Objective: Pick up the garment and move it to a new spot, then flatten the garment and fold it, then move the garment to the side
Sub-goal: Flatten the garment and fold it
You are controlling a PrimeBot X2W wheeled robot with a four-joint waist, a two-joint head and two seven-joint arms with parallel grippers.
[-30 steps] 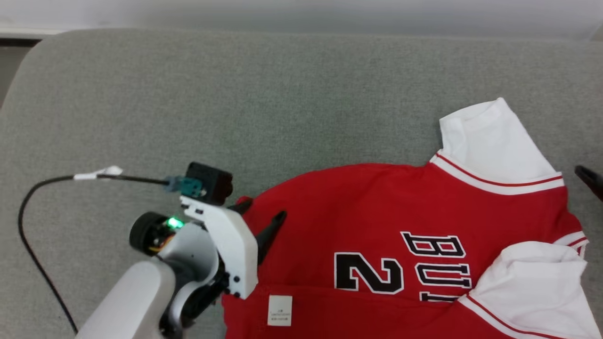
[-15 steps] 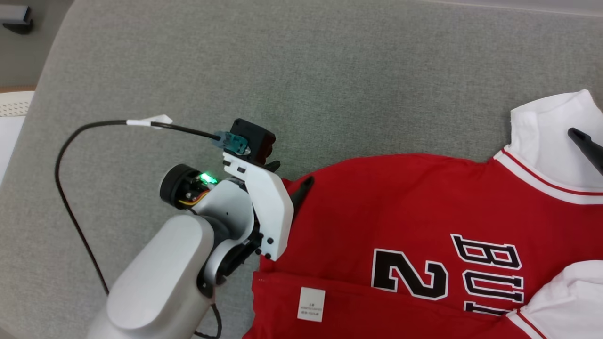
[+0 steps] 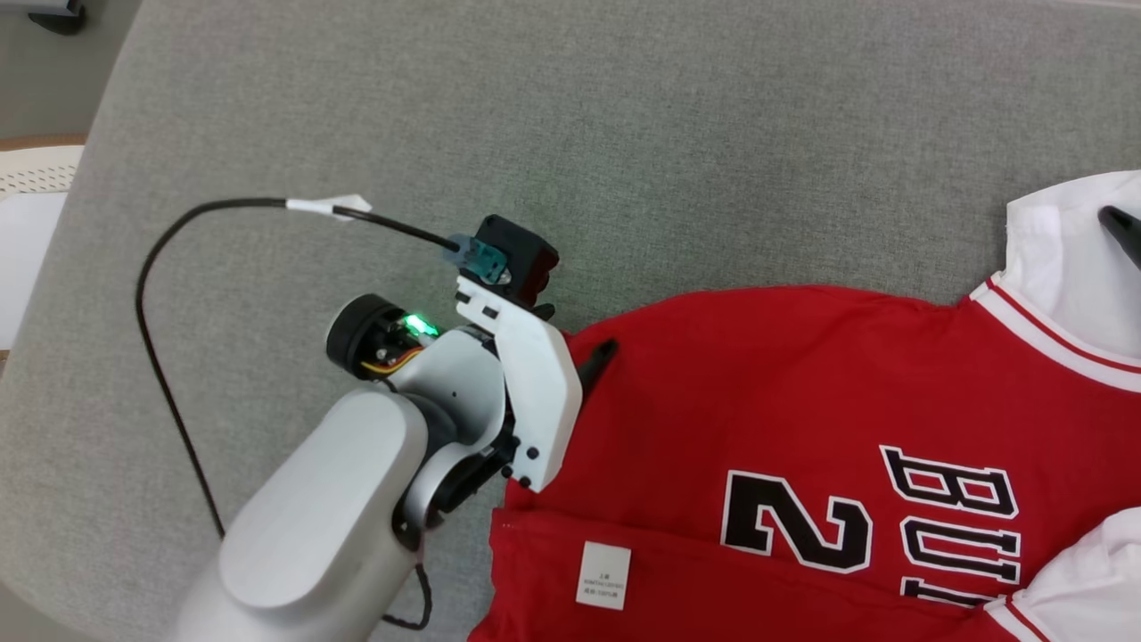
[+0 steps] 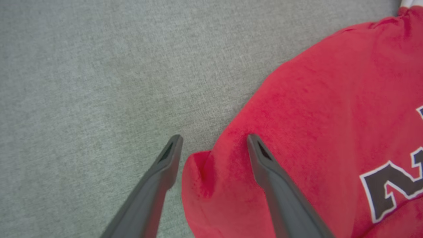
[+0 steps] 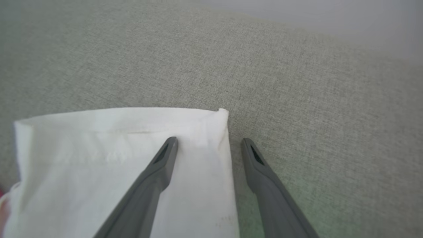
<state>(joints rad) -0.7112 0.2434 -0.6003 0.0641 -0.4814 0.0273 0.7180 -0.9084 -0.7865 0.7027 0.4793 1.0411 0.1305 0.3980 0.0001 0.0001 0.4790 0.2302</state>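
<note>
Matt red cloth garment (image 3: 784, 392) lies on rough grey woven upholstery (image 3: 535, 134).

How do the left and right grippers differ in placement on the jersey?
The left gripper straddles a red corner of the jersey; the right gripper straddles a corner of the white sleeve. The left gripper's cloth-side finger is the right one in its wrist view; the right gripper's is the left one. Both are open, holding nothing, one finger each over the grey cushion.
</note>
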